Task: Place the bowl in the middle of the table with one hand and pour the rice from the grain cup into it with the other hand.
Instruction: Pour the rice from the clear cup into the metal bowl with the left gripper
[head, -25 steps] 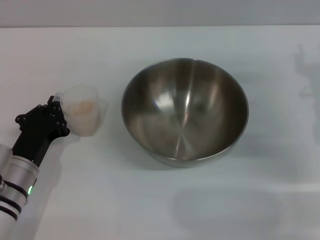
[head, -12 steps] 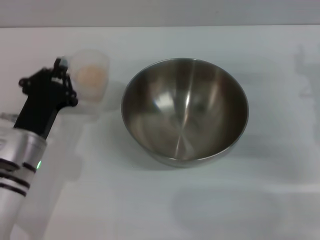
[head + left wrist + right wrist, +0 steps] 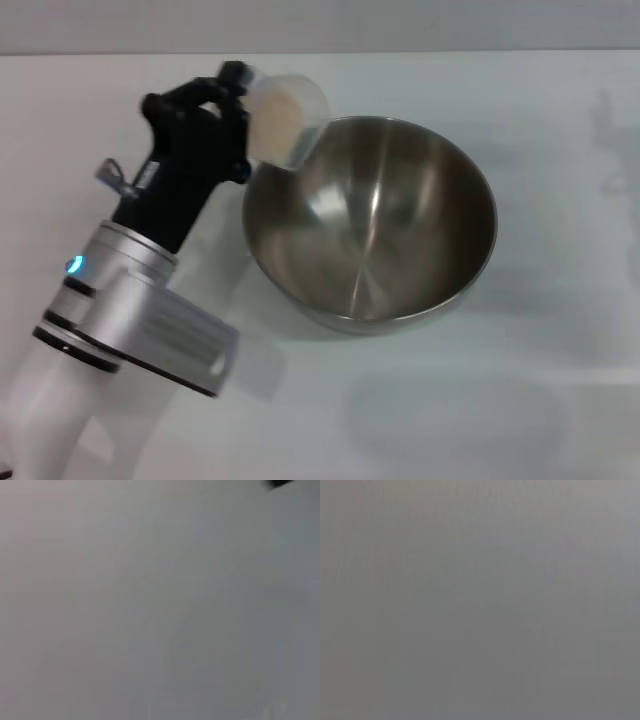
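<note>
1. We judge the first half done — the bowl (image 3: 370, 225) already sits on the table (image 3: 560, 400) near the centre of the head view, with no gripper on it, and its steel inside looks bare, with no grains in it.
2. We see the left gripper (image 3: 243, 120) in the upper left of the frame, pinching the grain cup (image 3: 286, 118) and holding it off the table.
3. The cup is tipped toward the bowl, its mouth just over the bowl's upper-left rim, and the rice (image 3: 276, 112) shows as a pale beige heap inside it — none of it has spilled that we can see.
4. What is left, as we read it, is the pour itself: a further tilt so the grains slide into the bowl.
5. We find no right gripper in any view; both wrist views show only a plain grey surface.
</note>
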